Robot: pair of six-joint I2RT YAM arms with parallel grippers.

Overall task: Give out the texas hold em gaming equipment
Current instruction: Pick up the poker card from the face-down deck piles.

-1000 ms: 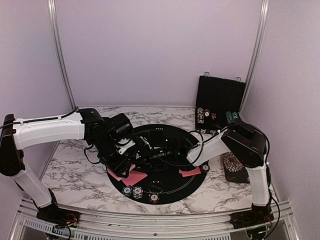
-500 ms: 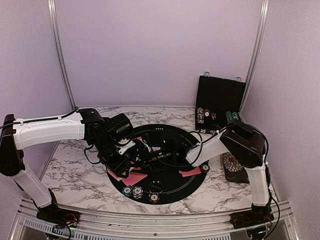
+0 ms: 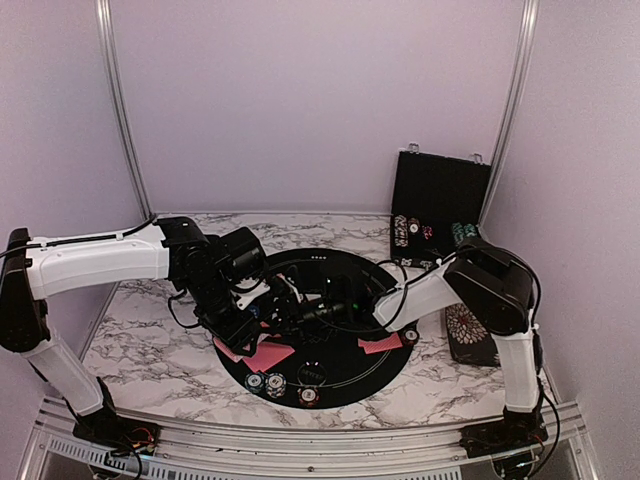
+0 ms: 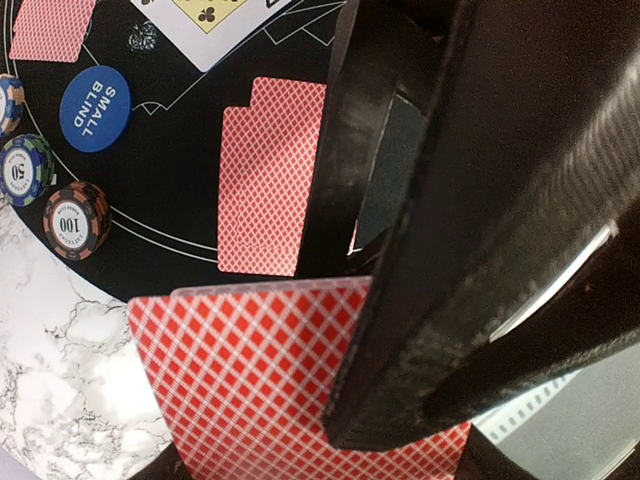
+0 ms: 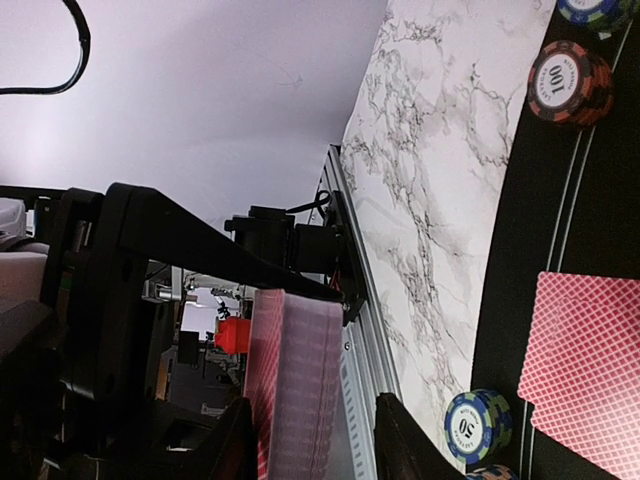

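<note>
My left gripper (image 3: 255,313) (image 4: 320,465) is shut on a deck of red-backed cards (image 4: 240,390), held by its side edges above the black round mat (image 3: 350,375). My right gripper (image 3: 292,310) (image 5: 305,440) straddles the deck (image 5: 300,380), one finger (image 4: 430,300) over its back and one behind it. A gap shows beside the deck, so it is open. Face-down cards (image 3: 265,353) (image 4: 265,175) lie on the mat, with more at the right (image 3: 380,344). Striped chip stacks (image 3: 275,384) (image 4: 75,220) (image 5: 568,82) and a blue SMALL BLIND button (image 4: 95,108) sit near the mat's front edge.
A black hinged chip case (image 3: 440,200) stands open at the back right with chips in it. A floral black pad (image 3: 468,335) lies at the right by the right arm. A face-up card (image 4: 215,25) lies further in on the mat. Marble tabletop (image 3: 150,340) surrounds the mat.
My right gripper has shifted slightly left, closer around the deck in my left gripper. The left arm has barely moved.
</note>
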